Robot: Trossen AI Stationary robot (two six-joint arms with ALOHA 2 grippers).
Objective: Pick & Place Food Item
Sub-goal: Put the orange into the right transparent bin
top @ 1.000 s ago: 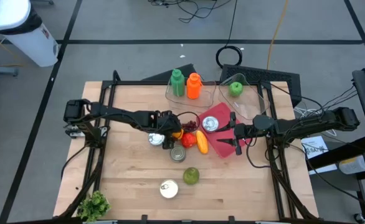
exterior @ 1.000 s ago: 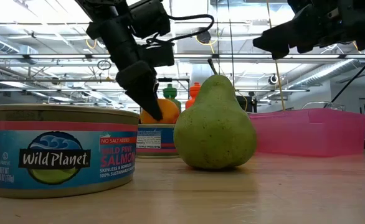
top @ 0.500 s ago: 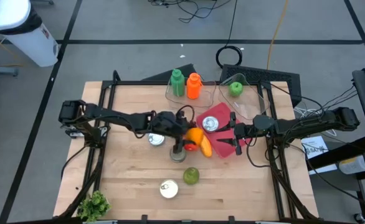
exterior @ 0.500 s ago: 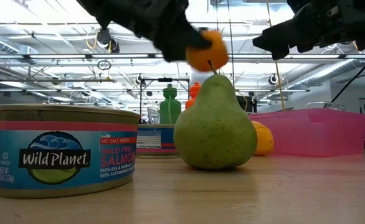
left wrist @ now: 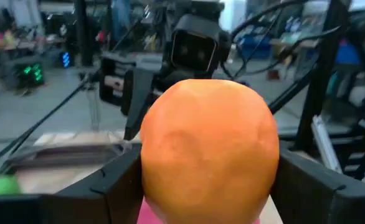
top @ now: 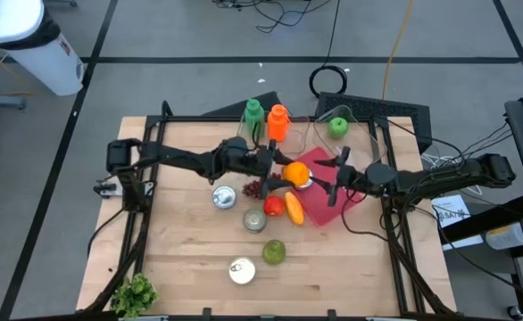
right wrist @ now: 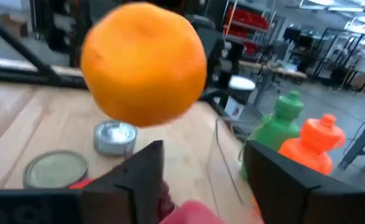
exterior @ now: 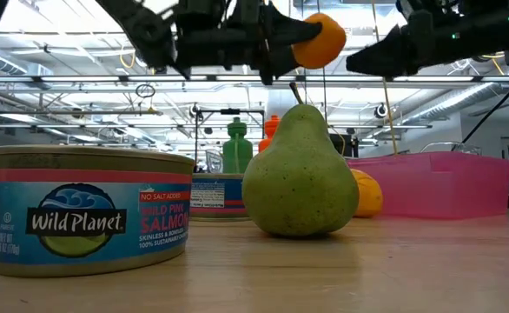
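Wood table [top: 181, 259] carries the clutter; pink tray [top: 319, 209] sits mid-right, probably the drop spot. L arm reaches across w/ left gripper [top: 286, 175] clamped on the orange [top: 295, 172], fingers at its sides, fruit up in the air over the tray's near edge, clear of the pear [exterior: 300, 174] & salmon can [exterior: 85, 209] on the table. Right gripper [top: 336, 175] faces it just beside, jaws apart, nothing in them; looks set for a handover.
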